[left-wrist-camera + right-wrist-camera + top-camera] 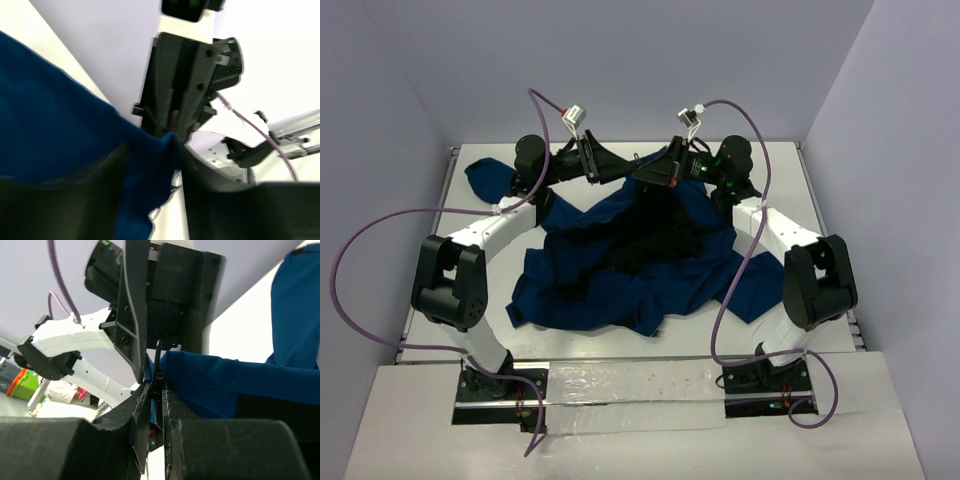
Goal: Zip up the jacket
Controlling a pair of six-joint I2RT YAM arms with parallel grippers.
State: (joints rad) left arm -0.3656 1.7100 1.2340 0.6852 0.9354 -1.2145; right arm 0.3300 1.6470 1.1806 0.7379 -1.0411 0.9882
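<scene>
Claws nose to nose, sharing one edge: right gripper (156, 395) is clamped on the zipper track (158, 367), fabric trailing off to its right. Directly opposite, left gripper (154, 165) is closing on the same jacket (610, 300) edge – probably to keep the teeth taut. The bulk heaps in front of and below both claws – black lining up.

site: robot lab | cues: bolted arms (450, 280), purple cables (336, 272), white table (800, 175), bare walls (670, 50)
</scene>
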